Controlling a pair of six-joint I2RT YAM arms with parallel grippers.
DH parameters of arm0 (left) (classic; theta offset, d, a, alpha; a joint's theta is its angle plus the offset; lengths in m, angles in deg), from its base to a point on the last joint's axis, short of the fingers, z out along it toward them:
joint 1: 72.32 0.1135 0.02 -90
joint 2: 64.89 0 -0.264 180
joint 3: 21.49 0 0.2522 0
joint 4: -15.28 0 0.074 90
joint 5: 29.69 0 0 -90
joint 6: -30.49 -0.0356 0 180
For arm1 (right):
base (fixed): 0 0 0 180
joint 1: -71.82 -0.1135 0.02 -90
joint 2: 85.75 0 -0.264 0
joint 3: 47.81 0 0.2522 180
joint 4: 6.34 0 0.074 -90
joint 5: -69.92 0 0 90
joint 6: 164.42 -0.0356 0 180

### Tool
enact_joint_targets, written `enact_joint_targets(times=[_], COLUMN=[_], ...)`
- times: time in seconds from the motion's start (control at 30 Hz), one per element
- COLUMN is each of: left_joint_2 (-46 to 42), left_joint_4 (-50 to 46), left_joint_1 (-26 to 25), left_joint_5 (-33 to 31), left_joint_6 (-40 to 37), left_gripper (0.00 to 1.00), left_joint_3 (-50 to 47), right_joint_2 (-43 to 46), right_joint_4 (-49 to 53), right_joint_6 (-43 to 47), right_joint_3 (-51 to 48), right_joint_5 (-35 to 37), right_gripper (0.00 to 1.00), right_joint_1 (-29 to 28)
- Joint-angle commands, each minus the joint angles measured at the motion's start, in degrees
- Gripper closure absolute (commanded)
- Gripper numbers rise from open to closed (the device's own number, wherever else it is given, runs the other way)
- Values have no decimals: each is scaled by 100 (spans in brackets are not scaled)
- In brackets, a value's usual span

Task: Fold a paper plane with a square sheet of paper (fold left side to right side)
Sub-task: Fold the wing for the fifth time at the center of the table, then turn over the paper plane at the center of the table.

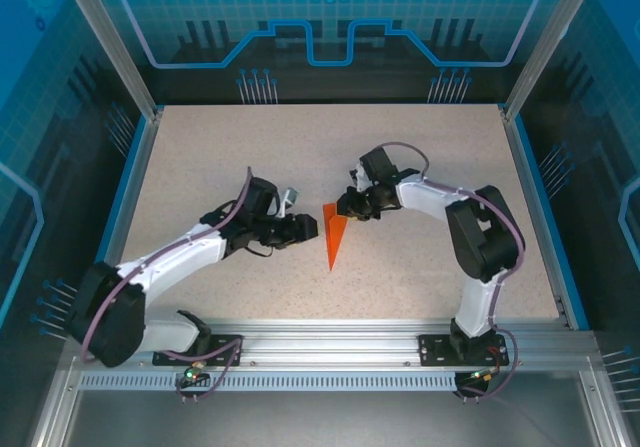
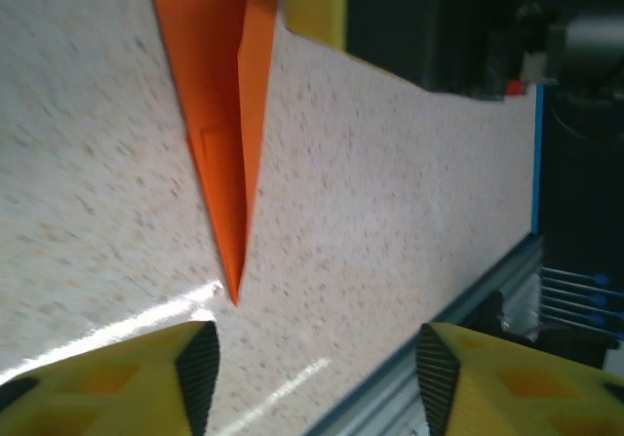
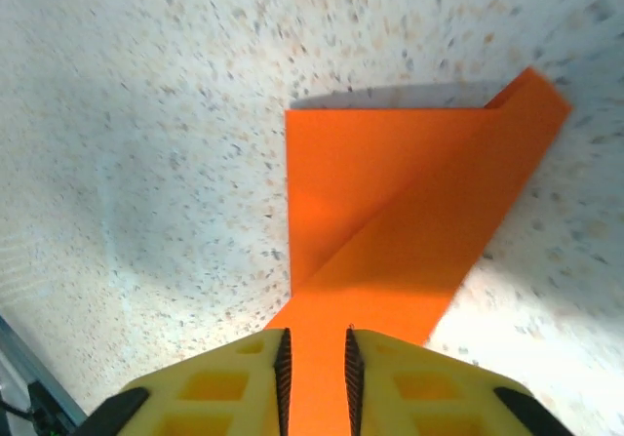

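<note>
On desk point(image 1: 200, 167), slim pointed bright orange paper plane point(image 1: 334, 239); right claw point(image 3: 315, 343) slightly open above its wide end; left claw point(image 2: 314, 348) spread nearby.

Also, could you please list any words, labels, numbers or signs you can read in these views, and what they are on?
There is no readable text.
The orange paper is plain.
The left gripper and right gripper have bare yellow fingers.
The blue back panel carries only a gear outline and line patterns, no letters or digits.
</note>
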Motion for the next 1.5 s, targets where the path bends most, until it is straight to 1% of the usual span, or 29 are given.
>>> enact_joint_targets(times=[0.0,0.13,0.17,0.23,0.4,0.53,0.67,0.77,0.93,1.03,1.1,1.23,1.37,1.47], left_joint_2=[-341,-535,-563,-588,-629,-717,-839,-896,-914,-910,-913,-933,-1036,-1158], left_joint_4=[-467,-754,-812,-856,-845,-947,-1026,-1090,-1183,-1201,-1207,-1282,-1412,-1515], left_joint_1=[153,266,293,337,388,400,413,417,426,430,434,435,437,444], left_joint_5=[-802,-1462,-1600,-1766,-1811,-1867,-1929,-1996,-2064,-2098,-2094,-2135,-2243,-2398], left_joint_6=[-167,-262,-270,-270,-285,-329,-352,-393,-481,-496,-510,-575,-641,-703], left_gripper=[34,26,25,23,22,21,20,19,18,18,17,17,16,16], left_joint_3=[195,312,327,354,329,270,174,153,215,248,272,344,423,477], right_joint_2=[491,759,761,672,79,-315,-586,-699,-598,-426,-272,117,561,807], right_joint_4=[767,1243,1314,1338,1692,1881,2001,2156,2341,2415,2452,2437,2305,2021], right_joint_6=[255,98,11,-87,-208,-275,-267,-254,-210,-184,-166,-131,-104,-128], right_joint_3=[51,57,66,103,628,921,1096,1204,1245,1245,1226,1188,1199,1146], right_joint_5=[804,1582,1717,1800,2178,2360,2487,2607,2752,2778,2778,2660,2295,1936], right_gripper=[67,51,47,42,37,37,44,54,76,92,100,100,100,100], right_joint_1=[-177,-540,-656,-855,-1304,-1438,-1516,-1559,-1571,-1577,-1577,-1578,-1582,-1582])
